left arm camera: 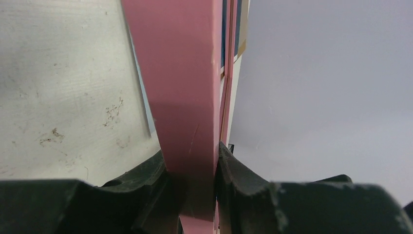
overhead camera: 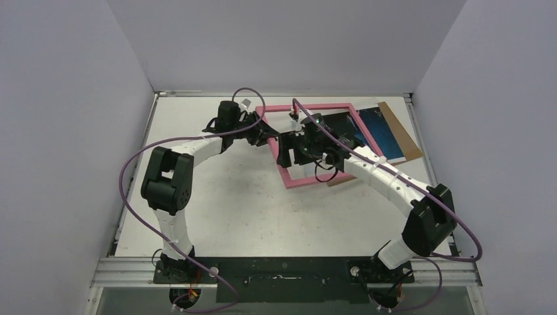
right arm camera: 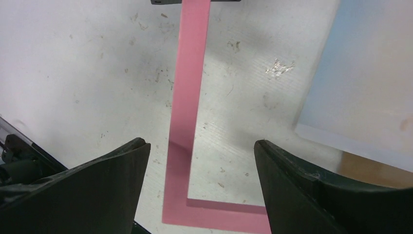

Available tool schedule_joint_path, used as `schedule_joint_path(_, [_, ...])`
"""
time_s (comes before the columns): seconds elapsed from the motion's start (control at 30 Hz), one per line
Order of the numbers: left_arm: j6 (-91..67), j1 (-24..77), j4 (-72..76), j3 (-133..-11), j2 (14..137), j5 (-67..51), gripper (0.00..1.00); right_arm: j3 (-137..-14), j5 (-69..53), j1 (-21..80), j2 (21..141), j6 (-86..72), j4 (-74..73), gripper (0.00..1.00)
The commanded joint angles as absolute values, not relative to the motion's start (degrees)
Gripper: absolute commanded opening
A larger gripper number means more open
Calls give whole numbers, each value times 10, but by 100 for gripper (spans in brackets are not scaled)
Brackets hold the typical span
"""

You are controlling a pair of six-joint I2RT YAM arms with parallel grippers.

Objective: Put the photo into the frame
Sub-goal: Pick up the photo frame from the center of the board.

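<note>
Because its two fingers are spread wide apart, nothing is held by the right gripper (right arm camera: 202,151), which is kept over the near corner of the frame (right arm camera: 190,73). A bit farther back, at the upper left of the top view, the left gripper (left arm camera: 192,165) is clamped tight on the thin pink edge. Farthest away, at the upper right, the photo (overhead camera: 387,131) is laid on the brown cardboard (overhead camera: 412,146), partly under the frame. Only one edge is gripped, so the frame could be twisted or dropped, and the photo could be knocked away.
</note>
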State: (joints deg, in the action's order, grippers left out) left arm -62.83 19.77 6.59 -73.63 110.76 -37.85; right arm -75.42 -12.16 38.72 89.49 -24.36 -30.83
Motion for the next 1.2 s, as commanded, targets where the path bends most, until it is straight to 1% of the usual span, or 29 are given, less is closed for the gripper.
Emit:
schedule_joint_path(0.0, [-621, 171, 30, -802, 1091, -401, 0, -745, -28, 391, 799, -168, -272, 82])
schedule_joint_path(0.1, [-653, 156, 2, -827, 1096, -425, 0, -686, -2, 391, 743, -90, -223, 81])
schedule_joint_path(0.2, [-694, 139, -31, -843, 1101, -449, 0, -596, -5, 394, 675, 49, -150, 81])
schedule_joint_path(0.27, [-716, 131, -39, -851, 1103, -462, 0, -547, -29, 396, 643, 132, -113, 82])
schedule_joint_path(0.33, [-739, 126, -38, -858, 1103, -474, 0, -517, -61, 399, 623, 207, -108, 82])
schedule_joint_path(0.43, [-762, 123, -39, -874, 1106, -483, 0, -504, -78, 400, 624, 271, -141, 81])
schedule_joint_path(0.5, [-764, 123, -49, -889, 1109, -489, 0, -498, -62, 402, 637, 299, -147, 78])
schedule_joint_path(0.57, [-763, 123, -56, -898, 1110, -493, 0, -468, -19, 406, 642, 318, -101, 77])
schedule_joint_path(0.7, [-764, 122, -62, -903, 1109, -504, 0, -417, 44, 406, 658, 350, 48, 78])
schedule_joint_path(0.77, [-768, 122, -63, -903, 1110, -510, 0, -425, 46, 406, 681, 368, 62, 77])
schedule_joint_path(0.9, [-771, 120, -64, -908, 1112, -519, 0, -420, 56, 407, 711, 408, 95, 67])
schedule_joint_path(1.0, [-772, 120, -66, -914, 1116, -524, 0, -410, 63, 406, 713, 431, 119, 53])
schedule_joint_path(1.17, [-773, 117, -69, -920, 1119, -532, 0, -405, 67, 405, 717, 455, 138, 27])
